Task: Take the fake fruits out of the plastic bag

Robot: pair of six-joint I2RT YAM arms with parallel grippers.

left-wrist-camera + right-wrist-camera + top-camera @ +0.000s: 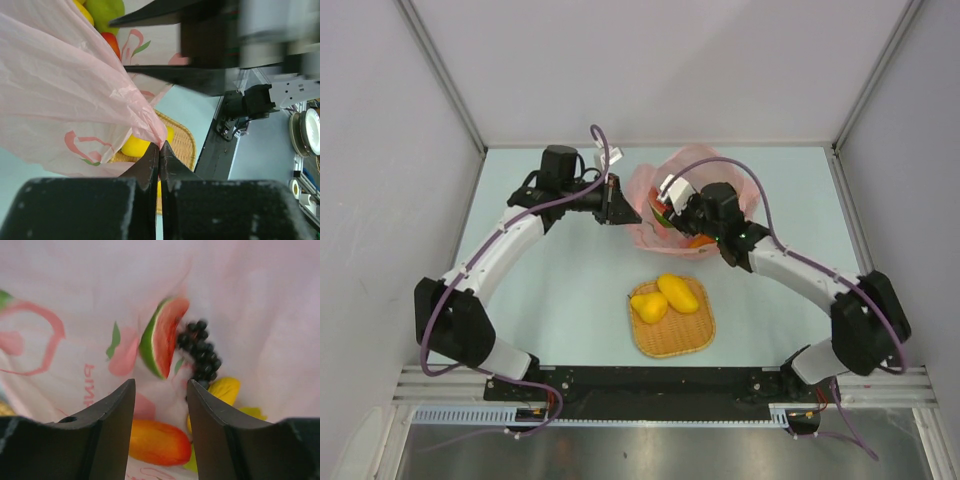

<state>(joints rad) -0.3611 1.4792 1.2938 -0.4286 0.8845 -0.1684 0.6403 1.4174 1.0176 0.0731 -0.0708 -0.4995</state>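
Observation:
The pink plastic bag (650, 190) lies at the table's back middle. My left gripper (623, 208) is shut on the bag's left edge (150, 131) and holds it up. My right gripper (670, 205) is open inside the bag's mouth, empty. Between and beyond its fingers lie a red watermelon slice (162, 337), a dark grape bunch (201, 350), a red-orange fruit (161, 442) and a yellow fruit (225, 390). A green pear (105, 12) and a red fruit (113, 44) show in the bag's open mouth in the left wrist view. Two yellow fruits (665, 297) lie in the woven tray (672, 335).
The woven tan tray sits in front of the bag, near the table's middle; it also shows in the left wrist view (182, 145). The right arm (200, 45) crosses the top of the left wrist view. Grey walls enclose the table on three sides.

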